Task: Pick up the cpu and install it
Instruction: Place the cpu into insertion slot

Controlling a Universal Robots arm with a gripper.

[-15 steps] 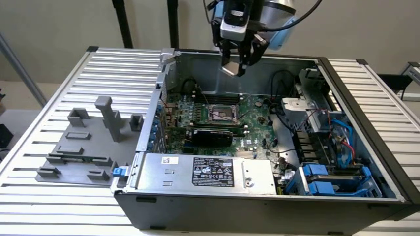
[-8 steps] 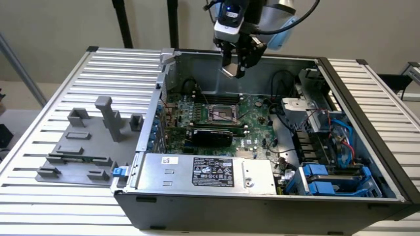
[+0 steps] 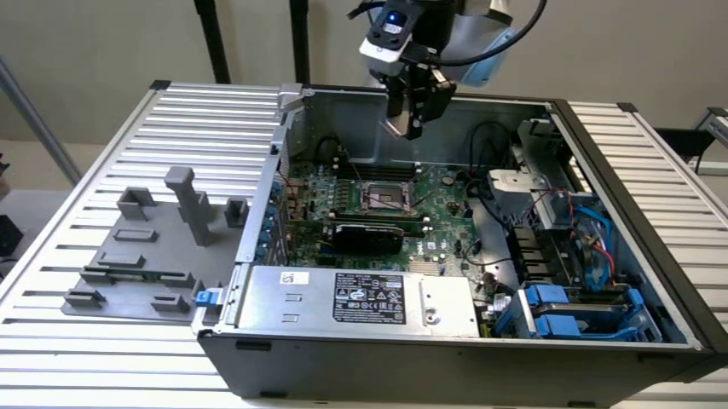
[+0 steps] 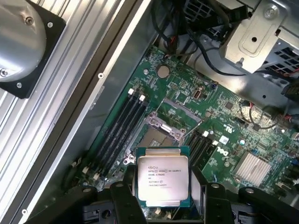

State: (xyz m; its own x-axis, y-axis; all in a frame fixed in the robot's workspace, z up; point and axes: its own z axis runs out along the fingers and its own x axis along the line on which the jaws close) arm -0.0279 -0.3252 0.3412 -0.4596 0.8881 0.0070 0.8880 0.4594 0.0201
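The fingers grip the cpu by opposite edges, high above the socket, toward the far side of the case. It looks light, thin, stiff and fragile, so it is best held by the edges and kept level.

A plain beige wall stands behind the scene, in soft and even light without hard shadows. Two black poles rise in front of it. The table has a top of ribbed silver metal profiles. A grey slanted bar crosses at the exterior view's left.
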